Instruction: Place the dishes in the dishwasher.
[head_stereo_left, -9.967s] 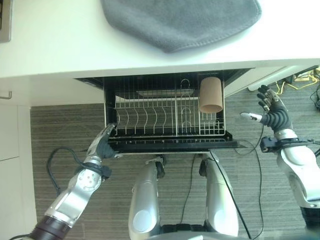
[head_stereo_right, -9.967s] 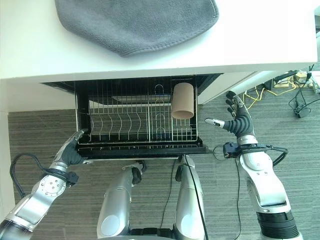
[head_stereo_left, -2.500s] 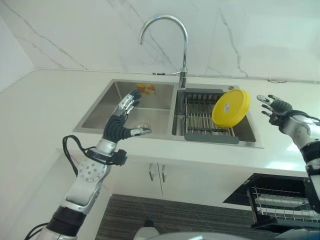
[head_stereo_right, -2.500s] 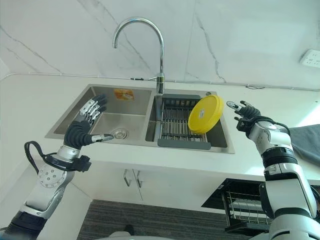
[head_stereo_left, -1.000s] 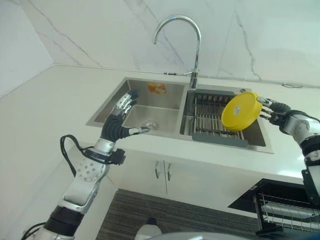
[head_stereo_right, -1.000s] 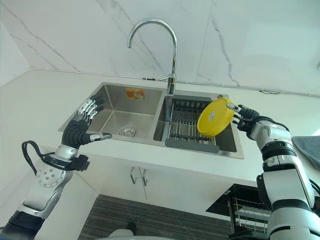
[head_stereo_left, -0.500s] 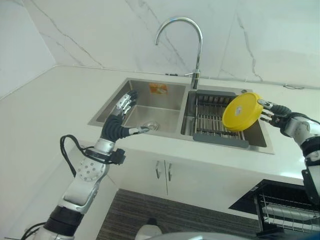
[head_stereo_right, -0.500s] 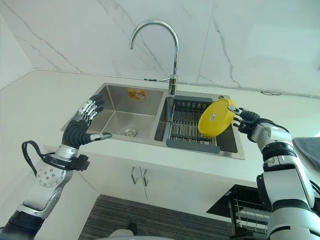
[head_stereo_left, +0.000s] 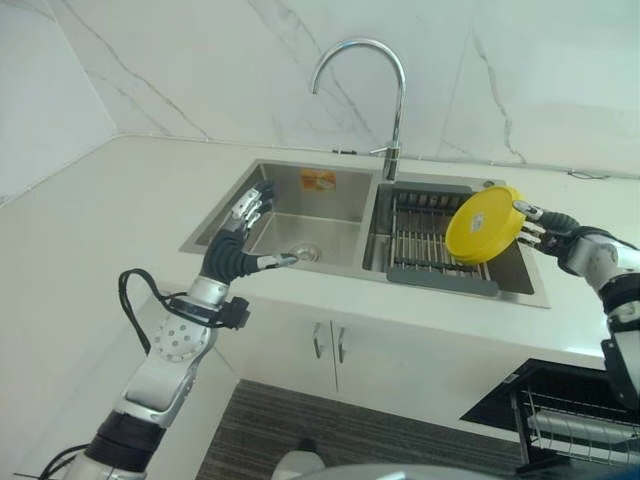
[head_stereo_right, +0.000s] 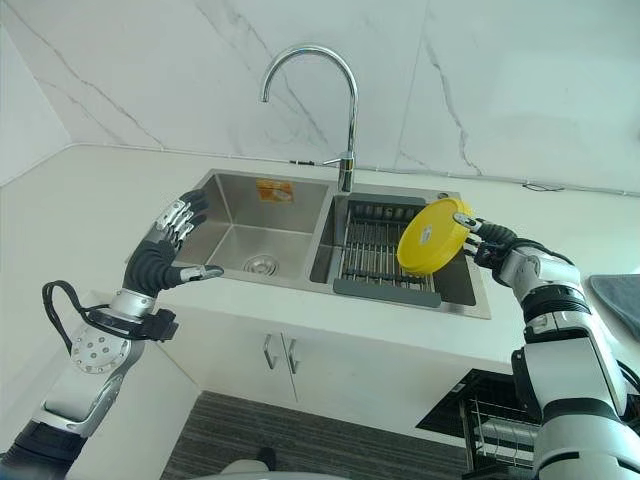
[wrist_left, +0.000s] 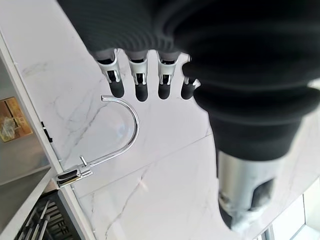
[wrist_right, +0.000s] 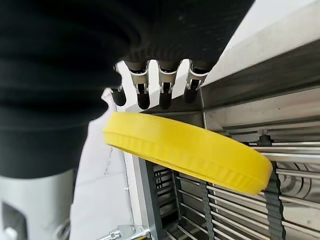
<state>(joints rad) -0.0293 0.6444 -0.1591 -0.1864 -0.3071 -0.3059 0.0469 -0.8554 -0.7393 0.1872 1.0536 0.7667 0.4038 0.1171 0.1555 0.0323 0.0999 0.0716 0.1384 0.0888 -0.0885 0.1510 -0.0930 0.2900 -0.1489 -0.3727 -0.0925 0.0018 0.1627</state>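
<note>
Round yellow plastic plate (head_stereo_left: 483, 224) leaning in the steel sink's drying rack (head_stereo_left: 425, 250), right hand (head_stereo_left: 548, 227) beside it with fingers straight, left hand (head_stereo_left: 237, 250) spread open over the worktop (head_stereo_left: 90, 230)

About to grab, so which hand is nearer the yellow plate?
Right. The right hand is at the yellow plate rim over the drying rack; the left hand hovers by the other sink basin.

We see a round yellow plastic dish (head_stereo_left: 483, 225), matt with a finely ribbed rim. The double sink of brushed steel (head_stereo_left: 300, 215) looks satiny; its curved chrome tap (head_stereo_left: 362, 75) gleams mirror-bright. The white countertop (head_stereo_left: 100, 220) is smooth, the white veined marble wall (head_stereo_left: 200, 60) glossy.
</note>
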